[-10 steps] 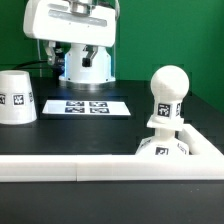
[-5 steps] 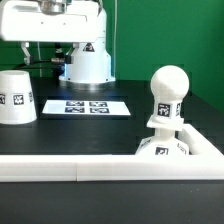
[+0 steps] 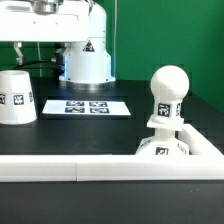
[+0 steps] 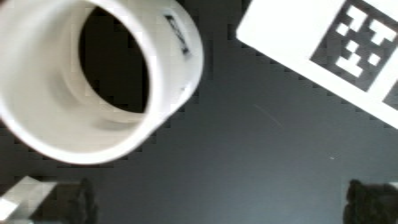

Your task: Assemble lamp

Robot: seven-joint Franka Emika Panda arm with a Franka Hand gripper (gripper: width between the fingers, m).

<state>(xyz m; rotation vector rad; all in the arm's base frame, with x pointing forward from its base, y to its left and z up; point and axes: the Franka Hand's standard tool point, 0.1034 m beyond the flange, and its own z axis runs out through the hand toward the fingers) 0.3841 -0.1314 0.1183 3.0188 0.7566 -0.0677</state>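
The white tapered shade (image 3: 15,97) stands on the black table at the exterior view's left. In the wrist view it (image 4: 54,125) shows from above, its dark opening facing the camera. The round bulb (image 3: 168,92) stands upright on the tagged base (image 3: 165,149) at the exterior view's right. My gripper (image 4: 210,205) is open and empty, its dark fingertips (image 4: 39,198) wide apart above bare table beside the shade. In the exterior view the white hand (image 3: 55,18) and its fingers show at the top edge, above and behind the shade.
The marker board (image 3: 87,105) lies flat between shade and bulb, and its corner shows in the wrist view (image 4: 338,45). A white wall (image 3: 90,168) runs along the front and up the right side. The arm's base (image 3: 86,62) stands behind the board.
The arm's hand has moved toward the exterior view's left, from above the marker board to above the shade's side. Shade, bulb and base have not moved.
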